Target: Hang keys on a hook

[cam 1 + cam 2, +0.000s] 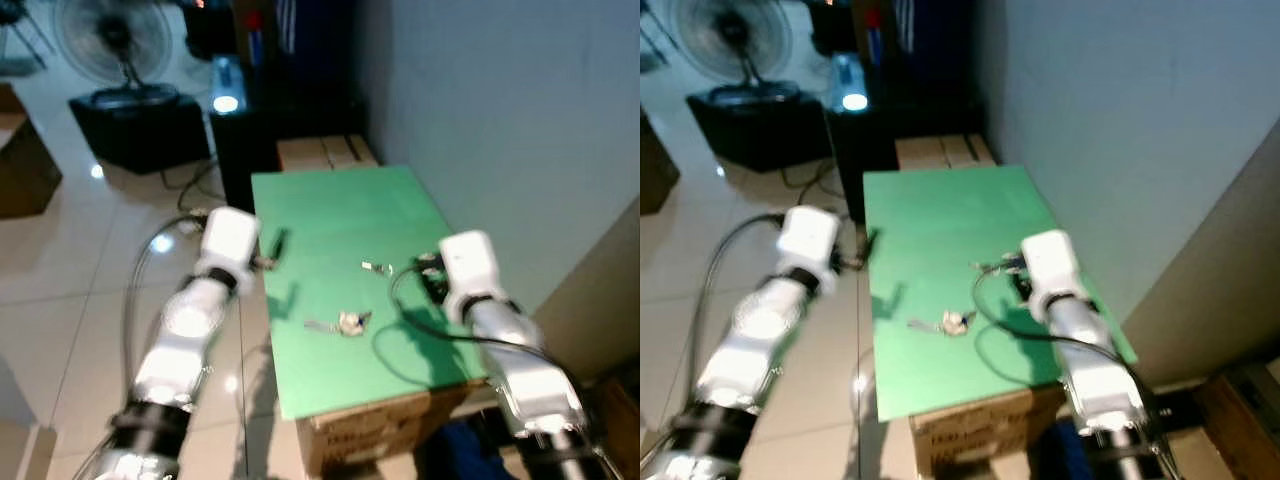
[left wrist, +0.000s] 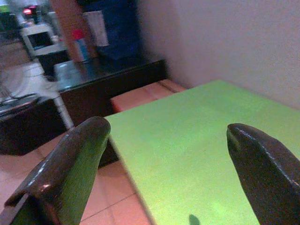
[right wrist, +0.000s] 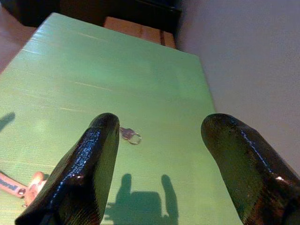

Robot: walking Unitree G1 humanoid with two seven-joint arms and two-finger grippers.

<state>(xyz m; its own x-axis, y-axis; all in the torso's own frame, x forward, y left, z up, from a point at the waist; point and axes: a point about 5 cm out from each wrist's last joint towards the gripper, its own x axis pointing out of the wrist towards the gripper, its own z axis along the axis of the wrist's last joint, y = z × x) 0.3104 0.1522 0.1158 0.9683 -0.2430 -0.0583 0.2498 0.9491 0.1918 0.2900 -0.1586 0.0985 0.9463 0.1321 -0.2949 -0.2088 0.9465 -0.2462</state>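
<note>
A bunch of keys (image 1: pixel 345 322) with a strap lies on the green tabletop (image 1: pixel 340 210), near its front middle. A smaller key on a ring (image 1: pixel 375 266) lies a little farther back; it also shows past my right fingers as the small key (image 3: pixel 129 135). My right gripper (image 3: pixel 161 159) hovers open above the table's right side, to the right of that small key. My left gripper (image 2: pixel 168 159) is open at the table's left edge, with nothing between its fingers (image 2: pixel 70 168). No hook can be made out.
The green top rests on cardboard boxes (image 1: pixel 380 425). A plain wall (image 1: pixel 500 100) runs along the table's right side. A black cabinet (image 1: pixel 250 130), a floor fan (image 1: pixel 115 40) and cables on the tiled floor (image 1: pixel 90 250) lie beyond and left.
</note>
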